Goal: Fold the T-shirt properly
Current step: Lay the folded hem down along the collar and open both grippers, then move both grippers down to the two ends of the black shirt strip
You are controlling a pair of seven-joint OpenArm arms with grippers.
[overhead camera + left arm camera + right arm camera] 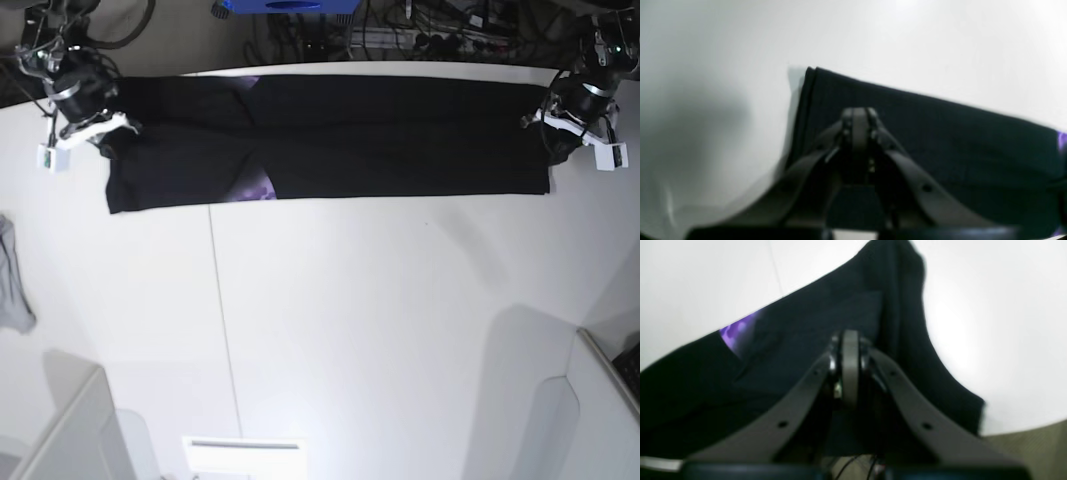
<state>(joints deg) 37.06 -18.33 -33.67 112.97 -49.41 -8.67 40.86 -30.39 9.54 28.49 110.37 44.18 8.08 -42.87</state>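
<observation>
The black T-shirt [380,140] is held up as a long strip over the far part of the white table [380,320], with a purple print [258,188] showing near its left third. My left gripper [548,132] is at the strip's right end. In the left wrist view its shut fingertips [858,115] pinch the T-shirt [940,140] just inside the edge. My right gripper [108,138] is at the left end, and its shut tips [850,340] pinch the T-shirt [790,340] beside a bunched fold. Both hold the cloth off the table.
A small grey cloth [12,280] lies at the table's left edge. Pale box-like panels stand at the near left [60,430] and near right [590,410] corners. Cables and a blue object [280,5] lie behind the far edge.
</observation>
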